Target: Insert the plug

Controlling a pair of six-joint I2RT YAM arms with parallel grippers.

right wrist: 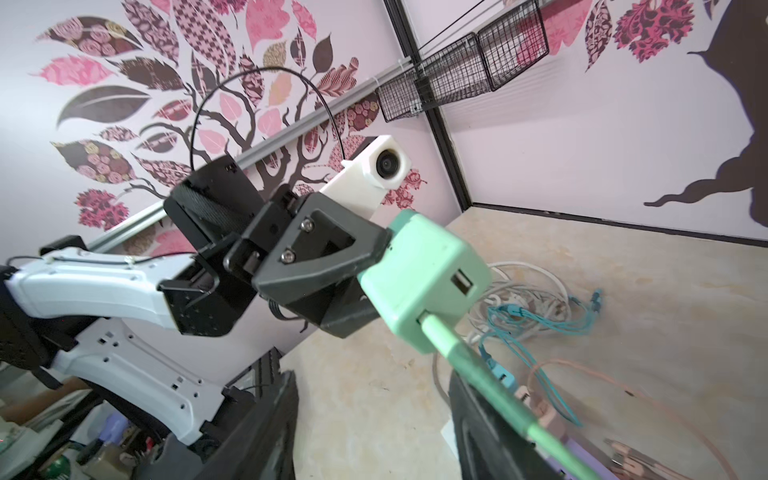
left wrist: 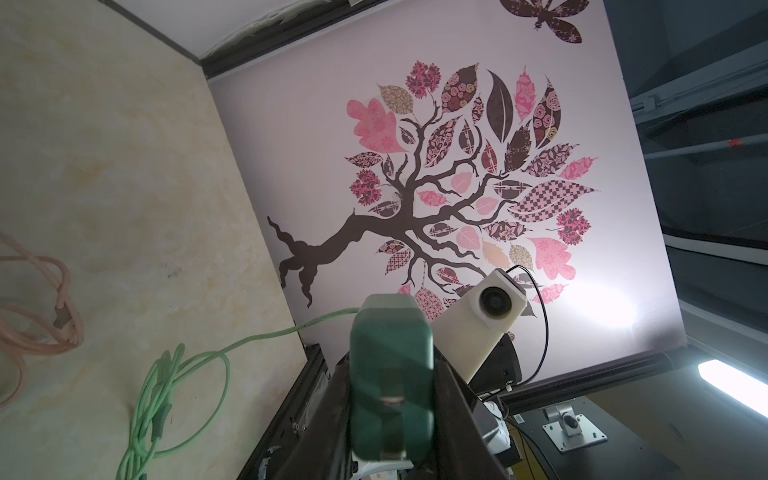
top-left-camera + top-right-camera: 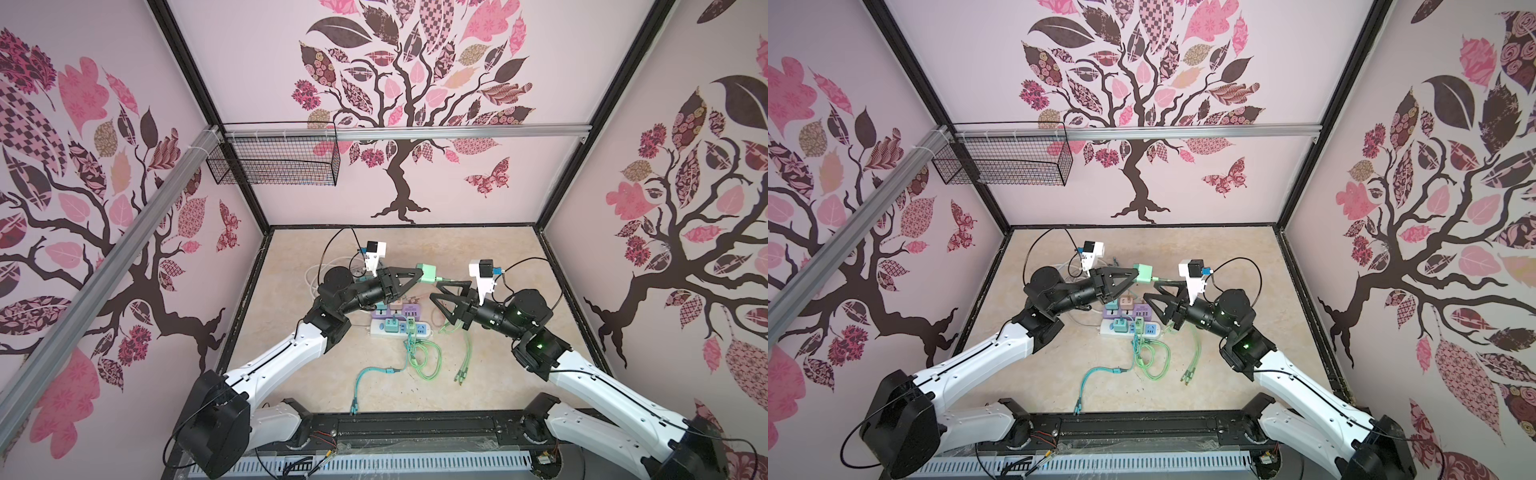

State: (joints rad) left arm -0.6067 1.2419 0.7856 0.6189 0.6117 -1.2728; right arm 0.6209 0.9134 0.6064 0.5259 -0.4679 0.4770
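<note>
My left gripper (image 3: 422, 272) (image 3: 1137, 274) (image 2: 390, 415) is shut on a mint-green charger cube (image 3: 430, 272) (image 3: 1145, 273) (image 2: 390, 365) (image 1: 424, 270) and holds it in the air above the table. A green cable's plug (image 1: 446, 338) (image 3: 443, 279) (image 3: 1158, 279) sits in one of the cube's ports; the USB port (image 1: 461, 284) beside it is empty. My right gripper (image 3: 434, 290) (image 3: 1149, 291) (image 1: 372, 374) is just right of the cube, open. The plug's stem runs along one finger (image 1: 482, 415), and nothing is clamped between the jaws.
Below the grippers lie a white power strip (image 3: 424, 331) with teal adapters and a purple strip (image 3: 409, 311). Green cable loops (image 3: 424, 357) and a teal cable (image 3: 365, 374) trail toward the front. A pink cable (image 2: 41, 311) and white cord coil (image 1: 528, 291) lie nearby.
</note>
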